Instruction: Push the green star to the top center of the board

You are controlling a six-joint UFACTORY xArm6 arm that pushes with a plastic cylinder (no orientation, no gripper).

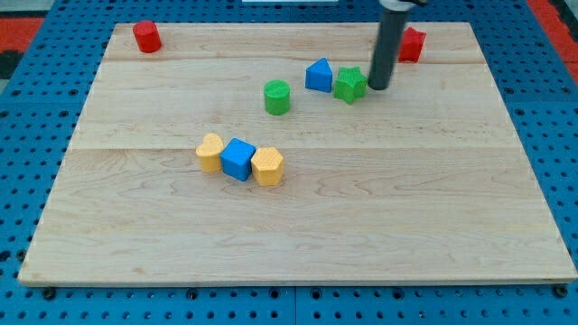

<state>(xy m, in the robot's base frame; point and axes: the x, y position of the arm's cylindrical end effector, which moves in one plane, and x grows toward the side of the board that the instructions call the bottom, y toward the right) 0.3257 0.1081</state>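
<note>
Board (298, 226) of pale wood fills nearly the whole view, resting on a blue pegboard, with most of its lower half bare. Rod of the arm comes down from the view's top, and my tip (378, 88) sits just to the right of the green star (349, 84), touching it or very nearly so. No jaws exist on this rig to be open or clenched; the rod is the only tool.

The green star lies in the upper part of the board, a little right of centre, with the blue block (318, 75), a house-like wedge, just beside it on the left. A green cylinder (277, 97) stands further left. A red star (413, 43) sits partly behind the rod near the top right corner, and a red cylinder (146, 36) near the top left. Lower down, a blue cube (237, 159) is pressed between two yellow blocks (210, 153) (267, 166).

Risk, as judged: a push from the right would drive the star into the blue block and shove both leftward rather than up. Open room lies above the star toward the top edge, so the tip likely needs to get below it first.
</note>
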